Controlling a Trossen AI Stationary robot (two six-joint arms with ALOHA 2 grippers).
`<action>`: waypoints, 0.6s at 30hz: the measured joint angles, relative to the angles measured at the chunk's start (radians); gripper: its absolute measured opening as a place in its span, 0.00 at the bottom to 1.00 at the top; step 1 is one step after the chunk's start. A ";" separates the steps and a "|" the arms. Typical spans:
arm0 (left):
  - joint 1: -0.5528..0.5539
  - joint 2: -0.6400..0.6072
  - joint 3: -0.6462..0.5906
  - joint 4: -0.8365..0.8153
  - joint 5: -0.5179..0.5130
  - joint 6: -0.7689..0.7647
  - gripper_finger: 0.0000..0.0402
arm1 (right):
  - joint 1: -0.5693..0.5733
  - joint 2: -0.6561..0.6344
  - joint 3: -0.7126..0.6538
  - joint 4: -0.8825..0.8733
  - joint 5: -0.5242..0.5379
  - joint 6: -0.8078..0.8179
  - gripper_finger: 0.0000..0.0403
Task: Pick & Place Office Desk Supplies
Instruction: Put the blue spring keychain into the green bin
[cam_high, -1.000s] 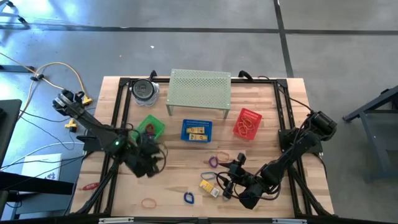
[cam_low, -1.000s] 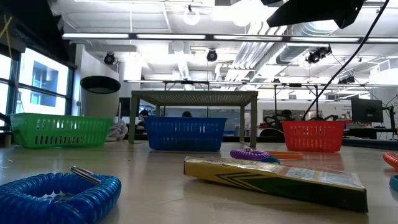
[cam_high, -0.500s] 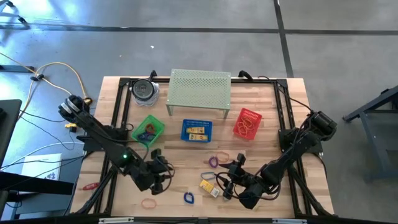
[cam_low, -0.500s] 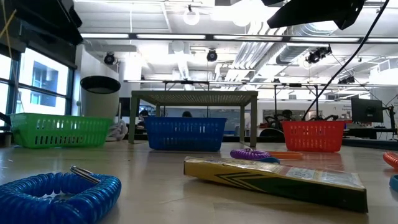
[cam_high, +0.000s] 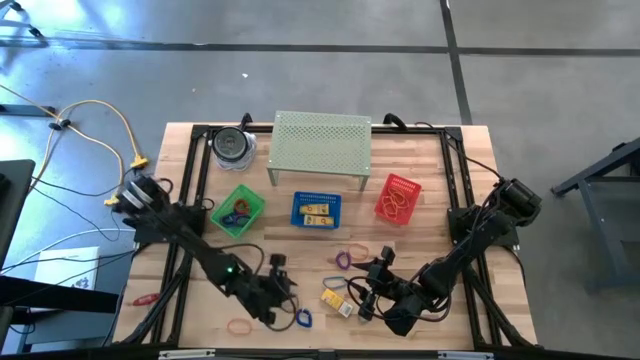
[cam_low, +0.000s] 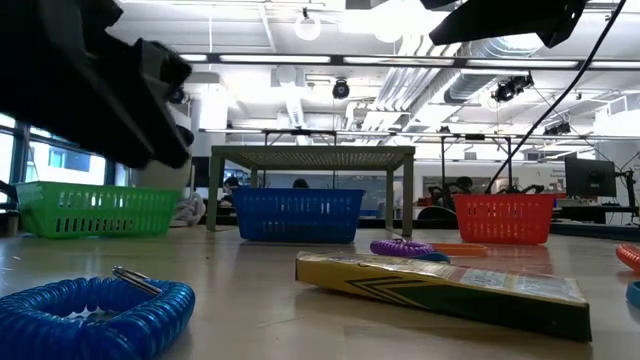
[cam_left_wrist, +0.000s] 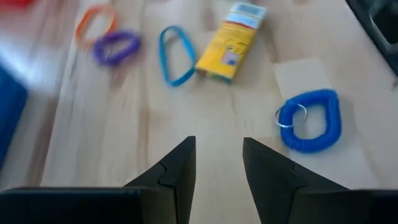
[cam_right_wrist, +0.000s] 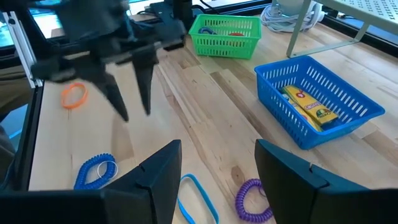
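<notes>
The office desk supplies lie loose on the wooden table: a blue coil loop (cam_high: 303, 318) (cam_left_wrist: 309, 119) with a key ring, a yellow box (cam_high: 333, 297) (cam_left_wrist: 231, 42), a blue band (cam_left_wrist: 176, 54), a purple coil (cam_left_wrist: 116, 48) and orange bands (cam_high: 240, 325) (cam_left_wrist: 94, 20). My left gripper (cam_high: 285, 300) (cam_left_wrist: 217, 146) (cam_right_wrist: 134, 111) hovers open above bare wood, just left of the blue coil loop, with nothing between its fingers. My right gripper (cam_high: 362, 296) (cam_right_wrist: 217, 155) waits open beside the yellow box, holding nothing.
A green basket (cam_high: 240, 210), a blue basket (cam_high: 316, 210) with yellow boxes and a red basket (cam_high: 397, 197) stand across the table's middle. A pale perforated shelf (cam_high: 320, 145) and a round tin (cam_high: 232, 146) are at the far edge. Black rails frame the table.
My left gripper has swung from beside the green basket toward the table's near edge and rightward, sinking toward the blue coil loop and rolling about its own axis. Its finger gap looks unchanged. No item has moved.
</notes>
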 joint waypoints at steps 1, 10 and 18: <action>-0.002 0.017 0.000 0.039 -0.001 0.058 0.31 | 0.000 0.000 0.000 0.000 0.000 0.000 0.48; 0.008 0.047 0.000 0.192 0.116 0.175 0.31 | -0.001 0.000 -0.003 0.000 0.000 -0.003 0.48; 0.049 0.125 0.000 0.221 0.279 0.064 0.31 | -0.003 0.000 -0.003 0.000 0.000 0.000 0.48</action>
